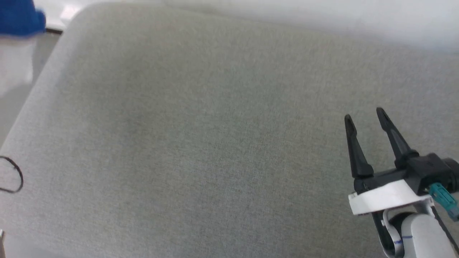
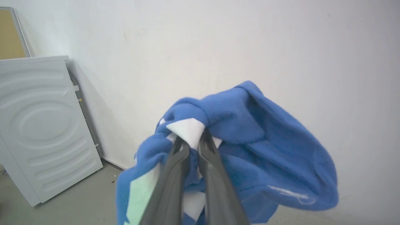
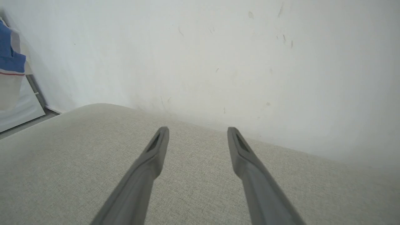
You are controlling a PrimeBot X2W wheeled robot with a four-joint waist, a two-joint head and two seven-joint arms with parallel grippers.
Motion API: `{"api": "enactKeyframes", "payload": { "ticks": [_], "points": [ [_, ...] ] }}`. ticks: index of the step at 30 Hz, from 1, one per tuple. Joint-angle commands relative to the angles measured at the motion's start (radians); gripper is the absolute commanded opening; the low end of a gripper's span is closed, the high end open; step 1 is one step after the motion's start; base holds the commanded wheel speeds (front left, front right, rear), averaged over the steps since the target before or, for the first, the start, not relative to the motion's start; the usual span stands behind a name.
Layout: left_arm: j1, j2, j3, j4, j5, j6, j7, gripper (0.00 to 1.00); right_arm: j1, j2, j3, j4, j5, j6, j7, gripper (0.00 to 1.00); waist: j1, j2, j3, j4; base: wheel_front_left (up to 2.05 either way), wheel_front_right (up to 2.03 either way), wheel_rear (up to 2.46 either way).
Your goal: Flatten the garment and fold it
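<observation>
Left wrist view: my left gripper [image 2: 192, 140] pinches the bunched garment [image 2: 250, 140] in mid-air; flattening and folding both remain undone.

The garment [image 2: 265, 140] is being seen as soft matt cloth, the grey upholstered surface [image 1: 179, 125] as coarse woven fabric.

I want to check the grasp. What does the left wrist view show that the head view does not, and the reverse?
Left wrist view, not head view: the left gripper shut on the bunched garment, and a white appliance by the wall. Head view, not left wrist view: the open right gripper above the grey surface. Both: the blue garment, at the head view's upper left corner.
</observation>
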Motion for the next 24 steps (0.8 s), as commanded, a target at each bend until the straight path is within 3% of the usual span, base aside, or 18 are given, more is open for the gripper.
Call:
{"api": "enactKeyframes", "payload": {
  "ticks": [1,9,16,24],
  "points": [
    [-0.015,-0.007,-0.014,-0.021,0.018,0.003,-0.022,0.00,0.017,0.002,-0.008,0.007,0.015,-0.001,-0.010,1.00,0.0002,-0.0001,-0.086,-0.012,0.00,0.00,0.00],
    [0.019,-0.069,-0.073,-0.157,0.066,0.008,-0.047,0.00,0.064,0.002,-0.049,0.034,0.060,-0.001,-0.036,1.00,0.0002,-0.0001,-0.173,-0.111,0.00,0.00,0.00],
    [0.118,-0.206,-0.131,-0.251,0.021,-0.012,-0.001,0.00,0.107,0.002,-0.088,0.039,0.078,-0.001,-0.041,1.00,0.0002,-0.0001,-0.210,-0.232,0.00,0.00,0.00],
    [0.305,-0.377,-0.234,-0.461,-0.016,-0.016,0.078,0.00,0.127,0.003,-0.082,0.039,0.090,-0.001,-0.033,1.00,0.0002,-0.0001,-0.207,-0.367,0.00,0.00,0.00]
  ]
}}
